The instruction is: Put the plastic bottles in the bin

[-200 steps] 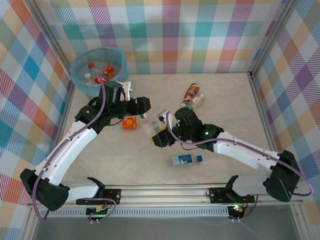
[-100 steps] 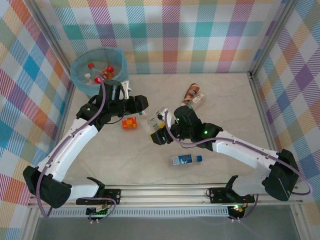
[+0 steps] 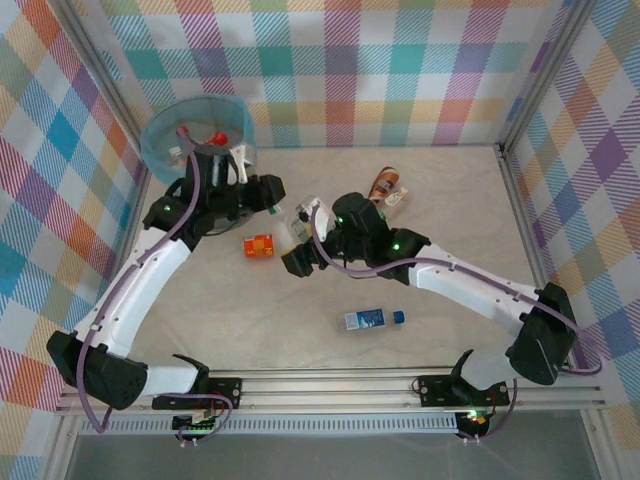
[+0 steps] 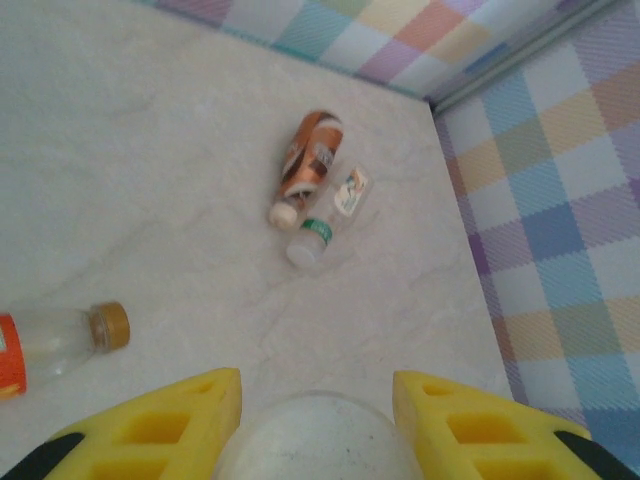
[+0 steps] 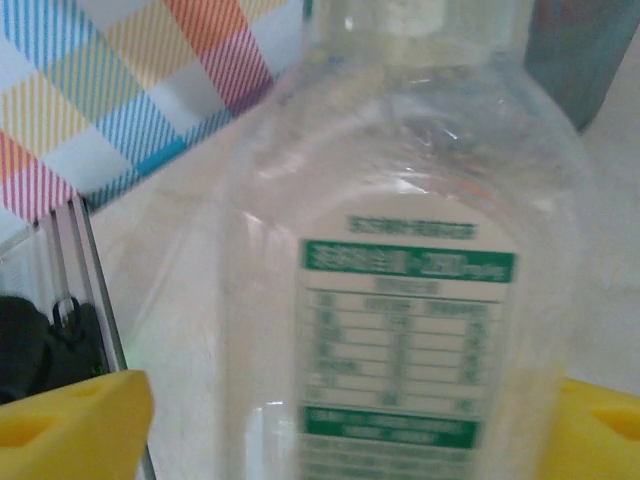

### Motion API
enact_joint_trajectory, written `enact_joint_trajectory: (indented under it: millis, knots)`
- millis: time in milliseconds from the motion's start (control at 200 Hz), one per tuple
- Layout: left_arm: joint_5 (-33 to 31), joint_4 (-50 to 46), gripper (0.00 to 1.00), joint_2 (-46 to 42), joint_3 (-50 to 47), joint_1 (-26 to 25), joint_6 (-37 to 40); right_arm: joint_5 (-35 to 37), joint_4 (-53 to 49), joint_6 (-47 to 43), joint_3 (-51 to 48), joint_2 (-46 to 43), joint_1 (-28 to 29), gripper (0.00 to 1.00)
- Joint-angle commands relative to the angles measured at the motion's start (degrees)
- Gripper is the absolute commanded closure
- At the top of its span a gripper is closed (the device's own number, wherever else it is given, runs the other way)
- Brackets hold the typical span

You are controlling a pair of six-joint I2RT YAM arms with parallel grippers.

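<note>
— While the round translucent grey-blue bin (image 3: 150, 135) with its light blue liner sits at the upper left of the overhead view, how much of the job would you call done?

— Partly done, I'd judge. Inside the bin I make out a red-capped bottle (image 3: 215, 137) and a clear bottle with a pale cap (image 3: 180, 152). The left arm covers the rest, so I cannot count further.

— And what is left out on the pale marbled tabletop (image 3: 450, 240)?

— Four lie loose. An orange-labelled clear bottle (image 3: 259, 245) is left of centre. A brown-and-orange bottle (image 3: 384, 183) lies just beside a small clear bottle with a green band (image 3: 396, 200) at upper centre; whether they touch I cannot tell. A blue-labelled bottle with a blue cap (image 3: 370, 319) is at lower centre. One more is at the tools.

— Held?

— The left tool (image 4: 315, 382), at the bin's near rim, has its yellow fingers pressed on either side of a rounded clear bottle (image 4: 315, 450). It looks clamped and close to its drop. The right tool (image 3: 302, 238), mid-frame, stands wide apart around the same clear bottle with a green-and-white label (image 5: 410, 280). In its wrist view one finger is clear of the plastic, so I'd not call that a grip.

— So five to go?

— At least those five, by my reckoning.
</note>
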Motion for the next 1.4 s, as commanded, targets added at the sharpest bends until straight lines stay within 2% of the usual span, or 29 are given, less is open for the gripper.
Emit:
enact_joint_trajectory:
  millis: [0,120,290,425,595,805,930,1130,1395]
  knots:
    - [-3.9,-2.0,1.0,1.3,9.0,3.5,4.3,2.0,2.0,-2.5,6.5,2.0,-0.2,0.01]
    - [-10.8,-5.1,1.0,4.2,20.3,6.8,10.6,3.3,1.6,-3.3,12.9,4.5,-1.0,0.0]
    - [-18.9,-3.1,1.0,9.1,31.9,12.5,16.3,3.0,1.7,-5.5,18.8,7.6,-1.8,0.0]
    - [-22.1,-3.3,1.0,15.3,40.2,16.9,19.7,2.6,-0.1,-6.7,22.6,10.6,-2.1,0.0]
    - [-20.6,-4.9,1.0,24.0,46.0,21.5,20.4,1.4,-2.1,-7.9,27.1,14.5,-2.4,0.0]
    - [-18.4,-6.7,1.0,30.3,45.3,22.2,26.4,-0.2,-4.5,-8.9,31.5,19.1,-3.2,0.0]
    - [-17.9,-6.9,1.0,30.5,39.5,22.2,29.6,-0.5,-5.3,-8.6,31.9,20.5,-3.6,0.01]
    - [-17.0,-1.0,1.0,28.7,27.1,22.8,30.4,-1.9,-6.2,-7.9,32.1,22.2,-4.2,0.0]
    - [-15.0,1.4,1.0,32.2,22.4,25.2,28.8,-2.1,-7.7,-8.8,33.4,23.7,-4.5,0.0]
